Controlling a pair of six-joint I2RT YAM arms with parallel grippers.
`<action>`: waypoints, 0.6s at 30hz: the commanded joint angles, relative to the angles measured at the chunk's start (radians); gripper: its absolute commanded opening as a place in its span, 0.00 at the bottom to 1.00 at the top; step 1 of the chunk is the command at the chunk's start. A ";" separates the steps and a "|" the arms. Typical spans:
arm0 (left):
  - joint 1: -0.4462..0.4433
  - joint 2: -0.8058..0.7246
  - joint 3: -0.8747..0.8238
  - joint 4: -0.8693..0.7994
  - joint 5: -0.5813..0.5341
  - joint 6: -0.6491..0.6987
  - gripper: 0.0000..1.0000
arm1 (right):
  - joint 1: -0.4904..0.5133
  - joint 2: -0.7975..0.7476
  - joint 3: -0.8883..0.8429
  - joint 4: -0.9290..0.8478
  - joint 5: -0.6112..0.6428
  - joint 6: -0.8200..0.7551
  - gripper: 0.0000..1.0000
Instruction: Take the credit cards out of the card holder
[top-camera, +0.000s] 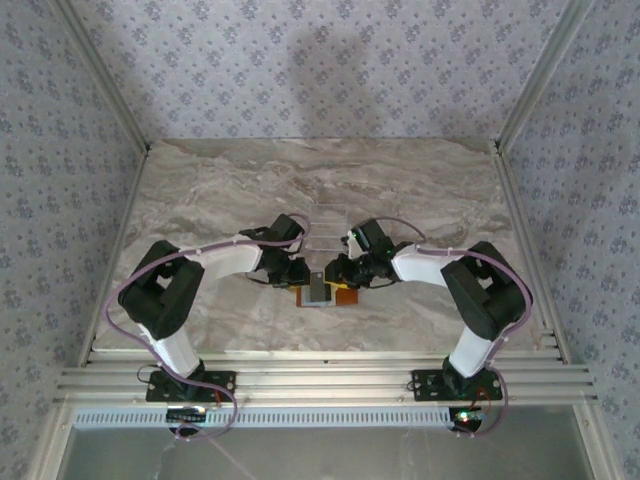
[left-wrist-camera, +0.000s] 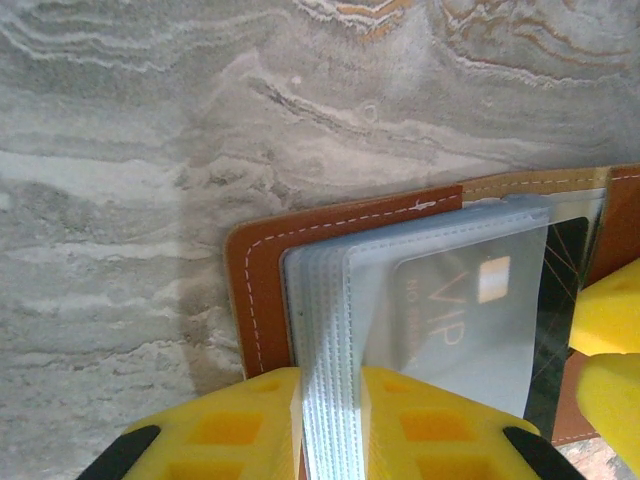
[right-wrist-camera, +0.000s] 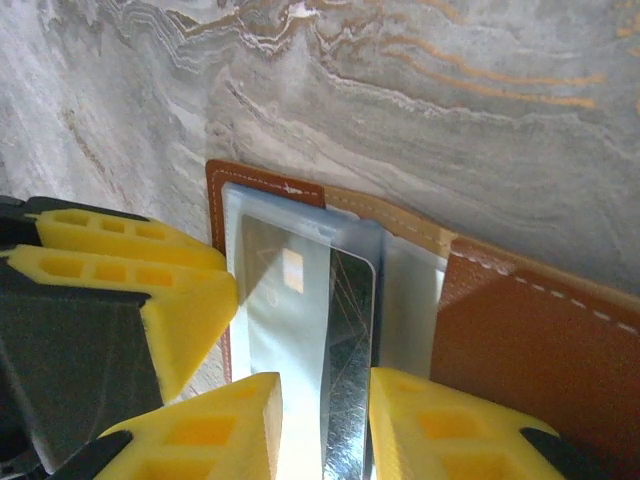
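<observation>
The orange-brown card holder (top-camera: 345, 296) lies open on the marble table between both grippers. My left gripper (left-wrist-camera: 330, 385) is shut on the edge of its stack of clear plastic sleeves (left-wrist-camera: 325, 300). One sleeve holds a dark credit card (left-wrist-camera: 470, 330) marked VIP, greyed by the frosted plastic, and its bare edge sticks out. In the right wrist view my right gripper (right-wrist-camera: 325, 400) is open. Its yellow fingers stand apart on either side of the sleeve with the dark card (right-wrist-camera: 350, 330). The brown leather flap (right-wrist-camera: 520, 340) lies to its right.
The left gripper's yellow fingers (right-wrist-camera: 130, 270) sit close beside my right gripper. The marble table (top-camera: 320, 190) stretches away behind the wallet. Aluminium rails (top-camera: 320, 380) run along the near edge, and patterned walls enclose the sides and back.
</observation>
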 joint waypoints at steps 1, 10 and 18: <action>-0.013 0.052 -0.007 -0.064 -0.043 0.019 0.21 | -0.002 0.026 -0.009 0.021 -0.036 0.019 0.30; -0.014 0.058 -0.001 -0.072 -0.052 0.025 0.21 | 0.007 0.048 0.024 -0.082 0.021 -0.028 0.24; -0.016 0.062 0.004 -0.078 -0.056 0.025 0.21 | 0.012 0.071 0.025 -0.019 -0.028 -0.005 0.19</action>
